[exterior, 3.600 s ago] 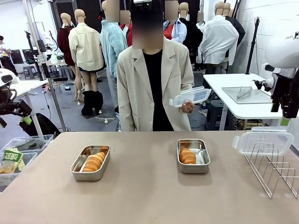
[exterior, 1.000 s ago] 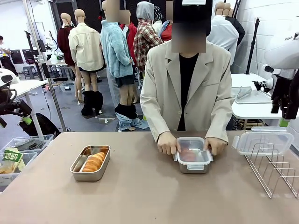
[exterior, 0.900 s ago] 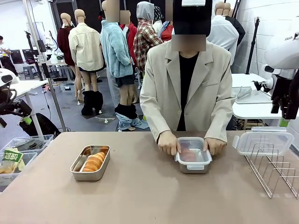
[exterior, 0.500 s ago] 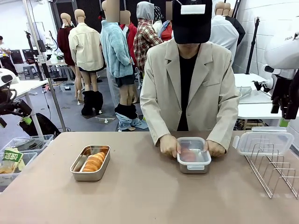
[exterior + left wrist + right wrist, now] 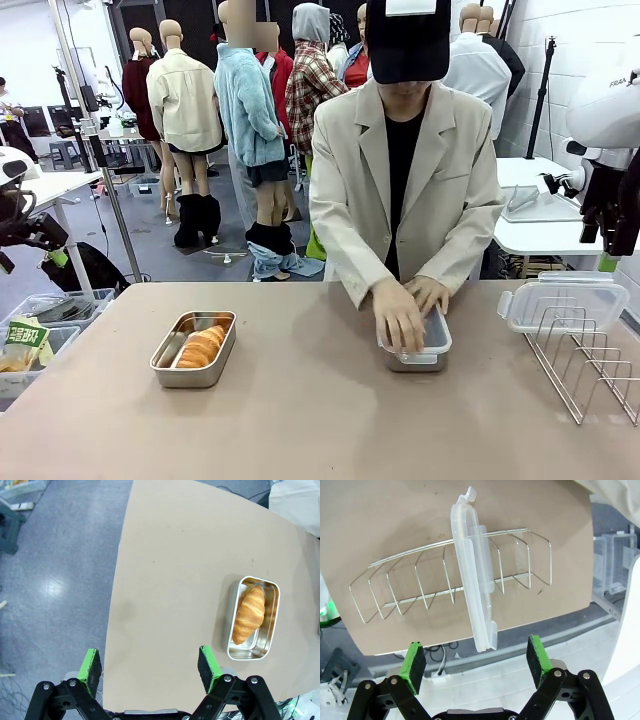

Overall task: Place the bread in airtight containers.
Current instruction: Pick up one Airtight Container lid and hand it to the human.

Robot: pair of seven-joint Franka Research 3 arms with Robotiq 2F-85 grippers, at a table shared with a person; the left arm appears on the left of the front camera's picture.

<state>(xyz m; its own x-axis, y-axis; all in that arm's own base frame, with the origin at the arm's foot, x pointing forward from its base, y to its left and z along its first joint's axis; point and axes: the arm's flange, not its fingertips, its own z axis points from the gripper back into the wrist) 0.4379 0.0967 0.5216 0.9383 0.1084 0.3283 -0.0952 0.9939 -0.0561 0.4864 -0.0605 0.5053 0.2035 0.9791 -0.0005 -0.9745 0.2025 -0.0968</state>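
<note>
Roughly half done; lidding one tin (image 5: pixel 420 362) by hand (image 5: pixel 398 315); yet to cover other tin (image 5: pixel 190 378) with spare lid (image 5: pixel 562 300); left pincer (image 5: pixel 148 652), right pincer (image 5: pixel 475 642) wide, empty.

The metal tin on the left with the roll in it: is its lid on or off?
Off. The tin has no lid, and the roll lies bare inside it. A clear lid sits on the wire rack.

On your left, an open steel tin (image 5: pixel 194 362) is holding a ridged golden croissant (image 5: pixel 202 345); the second tin (image 5: pixel 425 362) is sitting lidded; a spare clear lid (image 5: pixel 565 302) is resting on the rack (image 5: pixel 590 372).
</note>
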